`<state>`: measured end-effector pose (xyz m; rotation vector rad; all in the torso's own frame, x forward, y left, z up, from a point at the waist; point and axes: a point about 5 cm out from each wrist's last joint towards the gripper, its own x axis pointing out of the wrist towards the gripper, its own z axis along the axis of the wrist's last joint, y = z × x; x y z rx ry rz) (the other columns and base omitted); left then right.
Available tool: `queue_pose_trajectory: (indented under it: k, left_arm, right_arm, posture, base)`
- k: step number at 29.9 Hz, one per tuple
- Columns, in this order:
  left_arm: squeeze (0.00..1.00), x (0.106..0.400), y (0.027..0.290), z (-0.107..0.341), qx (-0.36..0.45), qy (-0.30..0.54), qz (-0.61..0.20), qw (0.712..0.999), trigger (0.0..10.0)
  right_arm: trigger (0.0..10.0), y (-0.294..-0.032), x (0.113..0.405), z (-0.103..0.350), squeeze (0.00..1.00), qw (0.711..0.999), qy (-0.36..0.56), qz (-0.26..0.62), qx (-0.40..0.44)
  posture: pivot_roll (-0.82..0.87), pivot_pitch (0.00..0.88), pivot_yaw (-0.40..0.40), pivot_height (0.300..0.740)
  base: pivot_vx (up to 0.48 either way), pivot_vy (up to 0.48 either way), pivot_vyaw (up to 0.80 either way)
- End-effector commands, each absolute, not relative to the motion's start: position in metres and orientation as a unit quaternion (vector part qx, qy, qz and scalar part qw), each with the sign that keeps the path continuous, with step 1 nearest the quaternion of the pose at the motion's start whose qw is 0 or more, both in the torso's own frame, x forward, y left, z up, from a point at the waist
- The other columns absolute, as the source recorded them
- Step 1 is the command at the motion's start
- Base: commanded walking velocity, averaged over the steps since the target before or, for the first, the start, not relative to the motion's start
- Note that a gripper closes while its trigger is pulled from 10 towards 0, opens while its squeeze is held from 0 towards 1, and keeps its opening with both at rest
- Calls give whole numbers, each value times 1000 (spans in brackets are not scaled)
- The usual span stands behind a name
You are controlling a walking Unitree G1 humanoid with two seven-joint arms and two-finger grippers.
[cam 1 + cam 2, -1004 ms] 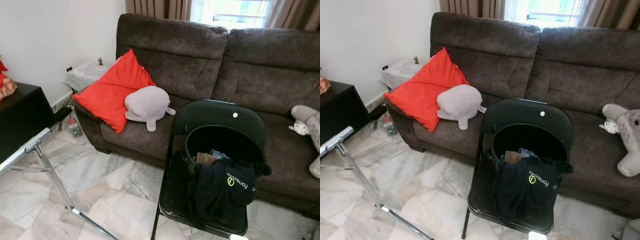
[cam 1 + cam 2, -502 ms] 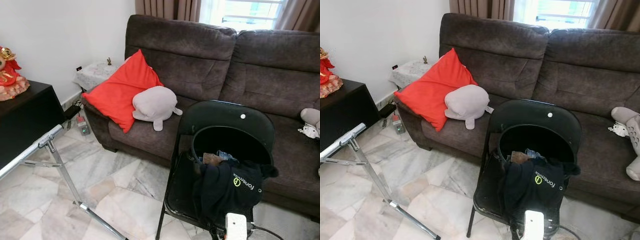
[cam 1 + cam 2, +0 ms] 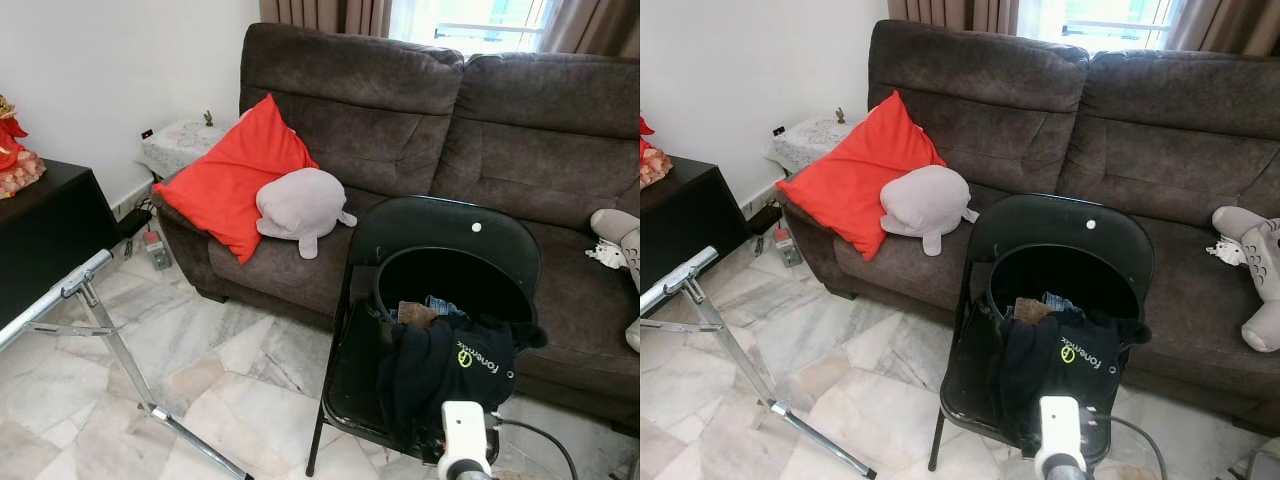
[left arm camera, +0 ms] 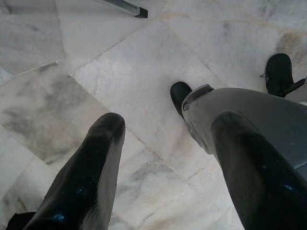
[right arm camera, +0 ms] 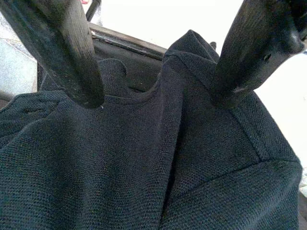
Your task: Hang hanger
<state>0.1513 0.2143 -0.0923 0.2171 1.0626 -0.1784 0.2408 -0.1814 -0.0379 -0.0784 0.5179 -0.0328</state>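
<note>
Hanger itself is hard to make out, perhaps buried under one black shirt (image 3: 445,375) on one folding chair (image 3: 440,235). Right gripper (image 5: 158,72), at 6 o'clock from the shirt, spreads wide just above the cloth, holding nothing. Left gripper (image 4: 168,143) gapes over floor tiles (image 4: 144,62).

The room is seen from head height by both eye views, tilted forward and down, with the sofa (image 3: 440,130) across the upper frame, the chair (image 3: 1060,300) at lower centre-right and the rack (image 3: 110,350) at lower left shared between them, slightly offset. The floor (image 4: 120,72) is viewed straight down at close range by the left wrist view, between its spread fingers (image 4: 91,177). The garment (image 5: 144,163) on the chair is viewed from very near by the right wrist view, its parted fingers (image 5: 67,52) framing the upper corners.
</note>
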Motion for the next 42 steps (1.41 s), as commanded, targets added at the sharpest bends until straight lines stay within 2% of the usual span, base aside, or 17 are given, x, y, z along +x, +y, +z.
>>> queue_pose_trajectory:
  k: [1, 4, 9, 15, 18, 21, 28, 32, 36, 42]
  left_arm:
    - [0, 149, 217, -93, 104, 510, -82, 850, 10000]
    - [0, 149, 217, -93, 105, 510, -84, 849, 10000]
    - [0, 150, 217, -93, 104, 510, -83, 850, 10000]
    - [0, 150, 217, -93, 105, 510, -85, 849, 10000]
    - [0, 150, 216, -93, 104, 510, -85, 850, 10000]
    - [0, 150, 216, -92, 105, 510, -85, 850, 10000]
    - [0, 149, 217, -93, 107, 512, -87, 848, 10000]
    - [0, 149, 217, -93, 108, 512, -88, 848, 10000]
    - [0, 149, 218, -93, 111, 513, -91, 847, 10000]
    - [0, 149, 218, -93, 112, 513, -94, 846, 10000]
  right_arm:
    - [10000, -184, 243, -34, 0, 968, 246, -13, -41]
    - [10000, -183, 244, -31, 0, 969, 233, 13, -78]
    - [10000, -189, 243, -25, 0, 974, 215, -24, -60]
    - [10000, -217, 232, -31, 0, 957, 262, -104, -72]
    - [10000, -230, 227, -33, 0, 950, 275, -146, -37]
    - [10000, -233, 229, -30, 0, 953, 263, -151, -14]
    - [10000, -240, 222, -35, 0, 940, 287, -183, -10]
    - [10000, -257, 225, -24, 0, 942, 260, -213, -11]
    - [10000, -253, 235, -11, 0, 964, 229, -132, -36]
    - [10000, -219, 235, 0, 0, 978, 197, 18, -60]
  posture:
    - [-76, 8, 14, 740]
    - [-76, 7, 11, 740]
    - [-77, 7, 9, 740]
    - [-82, 3, 10, 740]
    - [-78, 3, 8, 740]
    - [-80, 2, 8, 740]
    - [-74, 1, 9, 740]
    - [-79, 0, 13, 740]
    - [-87, 0, 17, 740]
    - [-88, 0, 17, 740]
  base:
    - [0, 0, 0]
    - [0, 0, 0]
    - [0, 0, 0]
    - [0, 0, 0]
    - [0, 0, 0]
    - [0, 0, 0]
    - [0, 0, 0]
    - [0, 0, 0]
    - [0, 0, 0]
    - [0, 0, 0]
